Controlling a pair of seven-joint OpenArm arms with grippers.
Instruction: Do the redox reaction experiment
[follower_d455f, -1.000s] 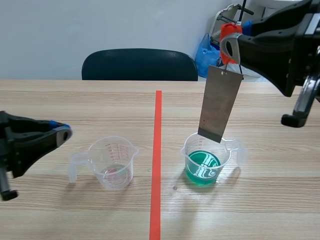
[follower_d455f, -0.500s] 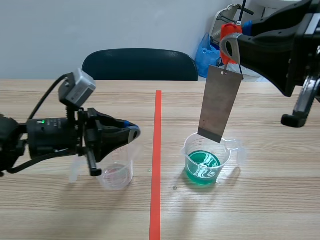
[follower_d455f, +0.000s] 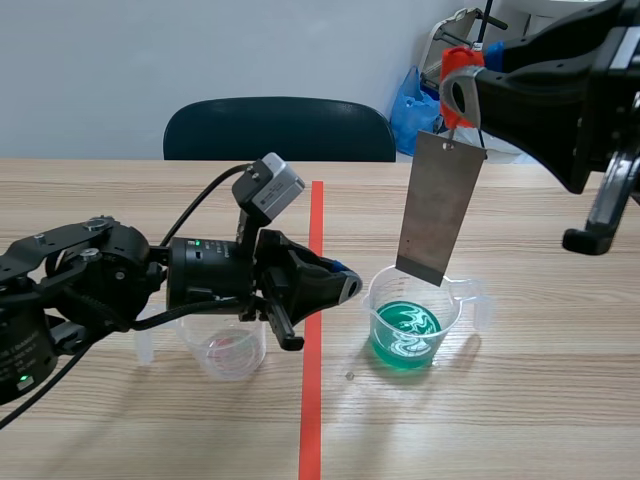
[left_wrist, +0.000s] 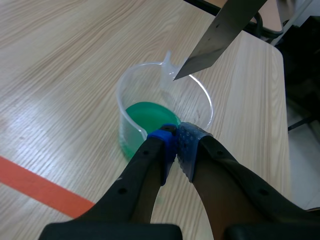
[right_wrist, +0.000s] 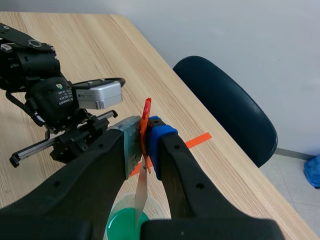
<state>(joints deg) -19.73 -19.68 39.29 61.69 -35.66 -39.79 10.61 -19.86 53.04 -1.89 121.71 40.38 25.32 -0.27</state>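
Counting one green-liquid cup, one pinkish cup, one metal plate; plate's orange clip pinched in right claw; left claw closed, empty.

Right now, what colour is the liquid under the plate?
The liquid is green; the scene view shows it best.

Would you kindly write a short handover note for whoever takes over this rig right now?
Left gripper: shut on nothing, tips at the rim of the green-liquid beaker; I cannot tell whether they touch it.
Right gripper: shut on the orange-red clip; the metal plate hangs from it over that beaker.
Second beaker: nearly empty, partly hidden by the left arm.
Done: plate held up above the green liquid.
Left: lower the plate into the liquid; it does not look dipped yet.
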